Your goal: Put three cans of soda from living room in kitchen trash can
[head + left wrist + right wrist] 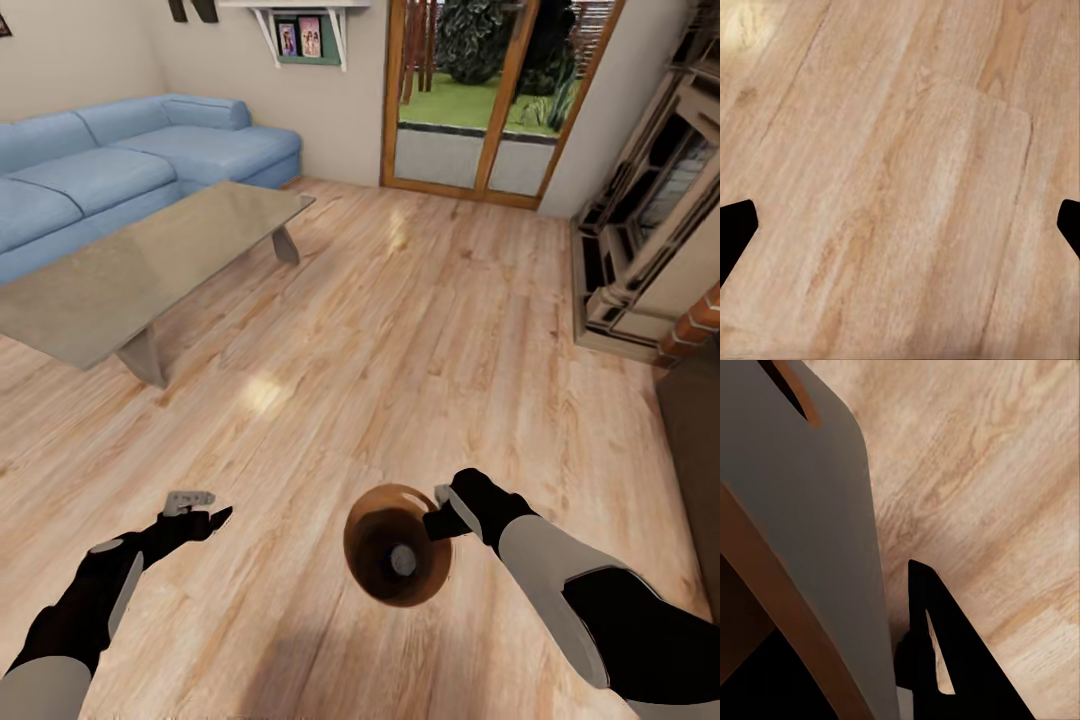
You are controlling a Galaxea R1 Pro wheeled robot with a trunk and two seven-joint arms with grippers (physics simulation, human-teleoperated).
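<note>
So the right end effector (440,512) is clamped on the rim of the small round bucket, grey outside, coppery brown inside (397,545), holding it above the light wood floor (420,320). One grey-topped can (403,560) sits inside. Left end effector (200,510) hangs spread wide, empty. The rectangular glass tabletop (130,270) stands by the blue corner sofa (110,170).

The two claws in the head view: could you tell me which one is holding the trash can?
The right claw grips the rim of the trash can, which has a grey can top inside; the left claw hangs open over bare wood floor.
</note>
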